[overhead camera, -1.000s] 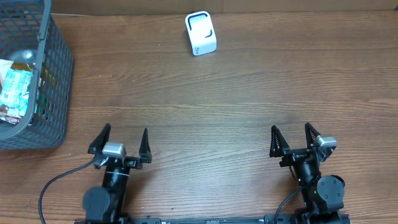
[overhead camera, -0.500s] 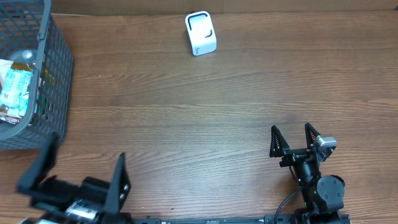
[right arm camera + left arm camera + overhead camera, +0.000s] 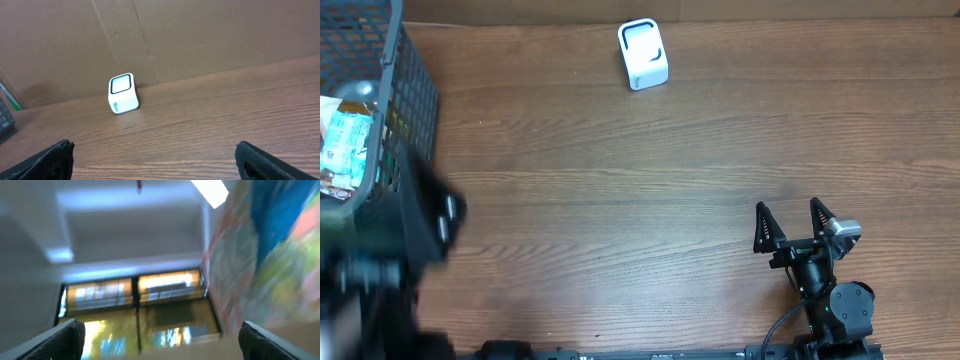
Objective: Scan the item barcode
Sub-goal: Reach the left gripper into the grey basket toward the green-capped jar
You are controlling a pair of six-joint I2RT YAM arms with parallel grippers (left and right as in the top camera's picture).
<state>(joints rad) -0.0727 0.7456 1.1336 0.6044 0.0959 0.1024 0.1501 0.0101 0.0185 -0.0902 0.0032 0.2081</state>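
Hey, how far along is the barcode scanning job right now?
Done: nothing; no item is at the white scanner. In hand: the left pincer, open and empty, shows blurred beside the basket of packets. Left: grasp an item and scan it. The right pincer rests open, empty.

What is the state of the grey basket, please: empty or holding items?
Holding items: a light packet shows inside the basket in the overhead view.

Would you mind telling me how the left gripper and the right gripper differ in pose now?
The left gripper shows overhead only as a dark blur beside the grey mesh basket; the right gripper is sharp, near the wooden table's front edge. The left wrist view points up at ceiling lights; the right wrist view looks across the table at the small white scanner box. Both have open, empty jaws.
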